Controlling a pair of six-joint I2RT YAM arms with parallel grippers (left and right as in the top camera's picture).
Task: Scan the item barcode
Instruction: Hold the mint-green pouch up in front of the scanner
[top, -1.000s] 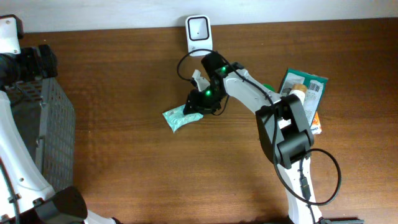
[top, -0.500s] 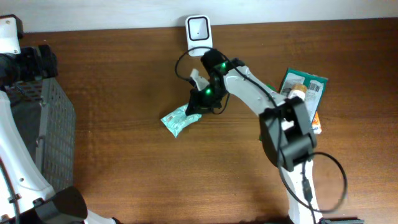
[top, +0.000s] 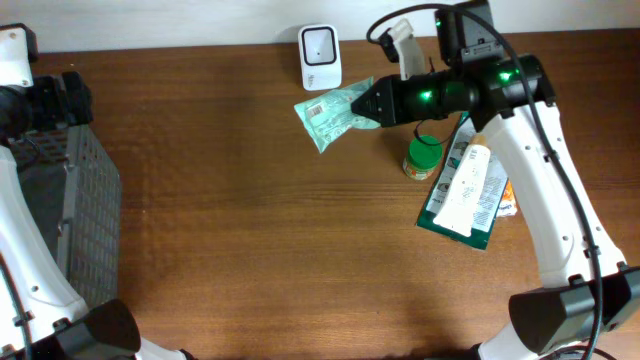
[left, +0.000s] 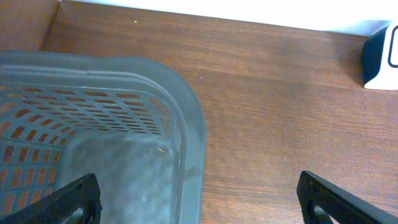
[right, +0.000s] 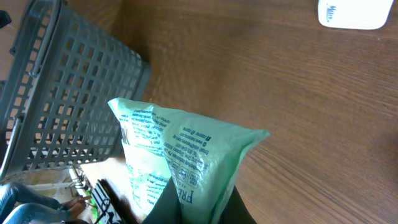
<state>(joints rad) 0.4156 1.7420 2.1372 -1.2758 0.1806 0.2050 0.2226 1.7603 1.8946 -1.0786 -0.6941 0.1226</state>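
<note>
My left gripper (left: 198, 180) hangs with fingers spread wide over the grey perforated plastic basket (left: 186, 134) at nine o'clock; its grey floor shows. Toward twelve o'clock, my right gripper (top: 375, 103) pinches the pale green printed pouch (top: 335, 113), at five o'clock of the white scanner (top: 319, 56).

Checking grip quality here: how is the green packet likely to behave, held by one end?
The green packet is probably soft and floppy: its film is creased and puffs out beyond the right gripper. It seems light, since a pinch at one edge holds it out sideways. The smooth film might slip.
</note>
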